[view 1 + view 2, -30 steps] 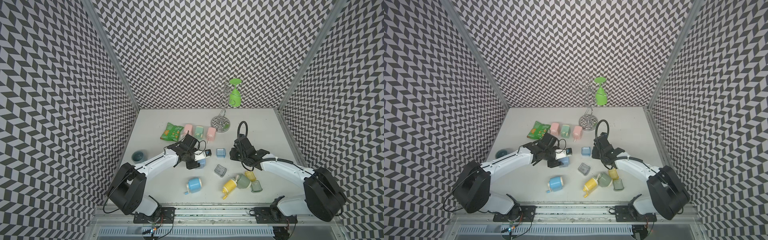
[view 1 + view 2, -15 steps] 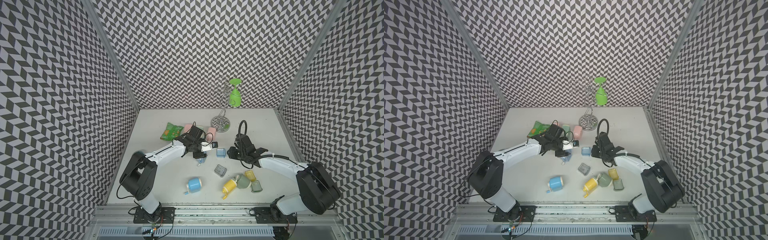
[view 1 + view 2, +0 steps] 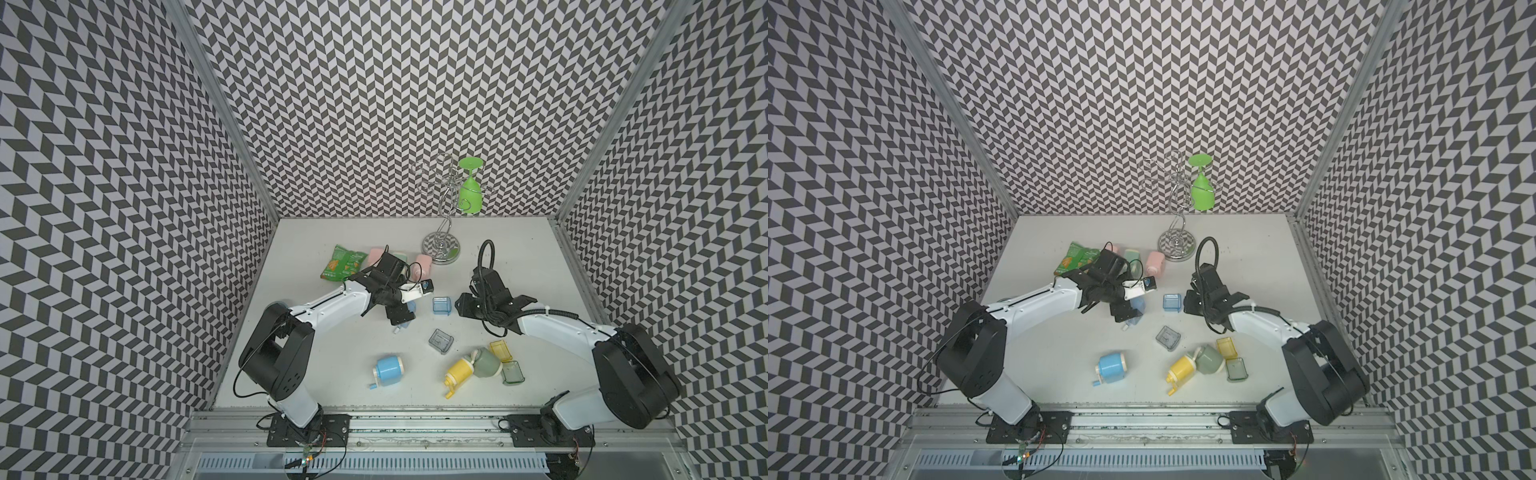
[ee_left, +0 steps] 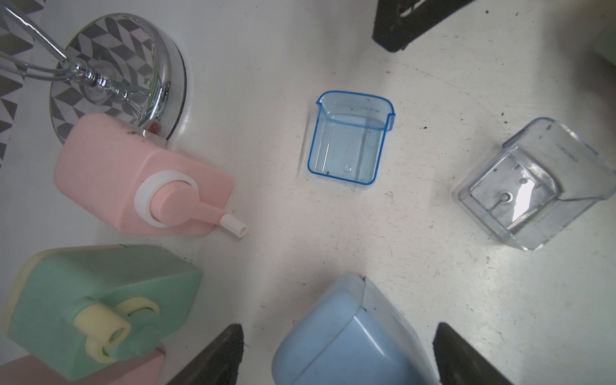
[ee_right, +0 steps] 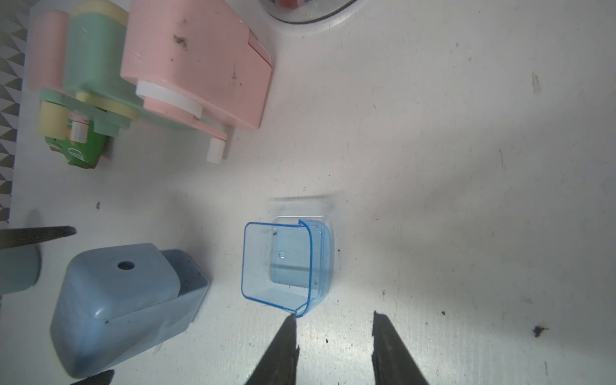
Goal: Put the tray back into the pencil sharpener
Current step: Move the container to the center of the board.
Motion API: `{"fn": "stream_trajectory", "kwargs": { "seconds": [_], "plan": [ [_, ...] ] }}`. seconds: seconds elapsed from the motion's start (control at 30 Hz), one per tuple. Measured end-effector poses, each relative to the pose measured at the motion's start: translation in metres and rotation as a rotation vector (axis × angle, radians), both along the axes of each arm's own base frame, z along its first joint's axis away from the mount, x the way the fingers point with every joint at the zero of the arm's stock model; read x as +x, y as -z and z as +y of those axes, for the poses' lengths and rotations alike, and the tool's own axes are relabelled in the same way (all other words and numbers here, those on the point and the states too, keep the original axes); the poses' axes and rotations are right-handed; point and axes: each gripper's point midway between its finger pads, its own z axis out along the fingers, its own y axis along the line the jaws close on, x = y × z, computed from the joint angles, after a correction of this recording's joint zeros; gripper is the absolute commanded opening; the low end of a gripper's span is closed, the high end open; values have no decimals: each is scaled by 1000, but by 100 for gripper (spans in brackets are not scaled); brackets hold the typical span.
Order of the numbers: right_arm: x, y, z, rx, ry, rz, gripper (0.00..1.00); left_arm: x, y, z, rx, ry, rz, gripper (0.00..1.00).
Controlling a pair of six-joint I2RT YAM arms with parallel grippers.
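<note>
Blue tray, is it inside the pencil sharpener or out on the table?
Out. The blue tray lies alone on the white table, clearly apart from the light blue pencil sharpener; nothing holds it.

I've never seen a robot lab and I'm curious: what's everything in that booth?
pink sharpeners: 2, pink, back, near rack
mint sharpener: 1, green, between them
blue sharpener: 1, pale blue, centre
rounded sharpeners: 3, blue, yellow, sage, front
blue tray: 1, clear blue, centre
other trays: 3, grey-clear, yellow, green, centre to front right
snack bag: 1, green, back left
glass rack: 1, chrome, back
wine glass: 1, green, hanging on rack
left gripper: 1, black, open around blue sharpener
right gripper: 1, black, open, beside blue tray
</note>
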Motion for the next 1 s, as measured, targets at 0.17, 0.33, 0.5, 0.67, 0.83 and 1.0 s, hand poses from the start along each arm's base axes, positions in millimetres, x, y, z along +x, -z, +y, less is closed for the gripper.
{"fn": "stream_trajectory", "kwargs": {
  "seconds": [0.17,0.33,0.5,0.67,0.83,1.0],
  "plan": [
    [0,-2,0,0,-2,-5,39,-10,-2,7,-26,-65,33,96],
    [0,-3,0,2,-3,-9,39,-15,4,14,-36,-139,66,97],
    [0,-3,0,0,-4,-10,39,-14,8,17,-41,-188,85,91],
    [0,-4,0,1,-5,-11,40,-7,9,19,-55,-213,85,84],
    [-1,-4,2,-5,-36,-15,43,-5,19,23,-39,-213,100,78],
    [-14,-7,19,-26,-156,-37,45,-6,27,27,-15,-195,106,68]
  ]
}}
